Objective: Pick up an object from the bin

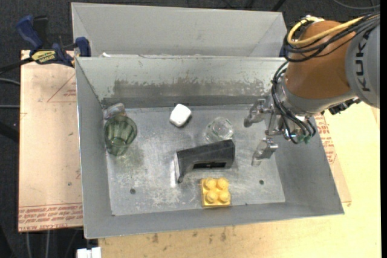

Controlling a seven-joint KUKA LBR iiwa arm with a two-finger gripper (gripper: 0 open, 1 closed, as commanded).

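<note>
Gripper point(261, 132) spread wide, empty, over bare bin point(145, 184) floor. Nearest pick, clear glass piece point(219, 128), lies just beside the fingers, toward the centre. Likely hazards: slick glass squirting free, fingers clipping adjacent black wedge point(205, 158).

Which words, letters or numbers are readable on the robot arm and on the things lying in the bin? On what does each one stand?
"KUK": large letters running along the robot arm; the rest of the word is cut off at the picture's edge.
No text is visible on the white block, clear glass piece, black wedge, yellow toy brick or green glass jar.
</note>
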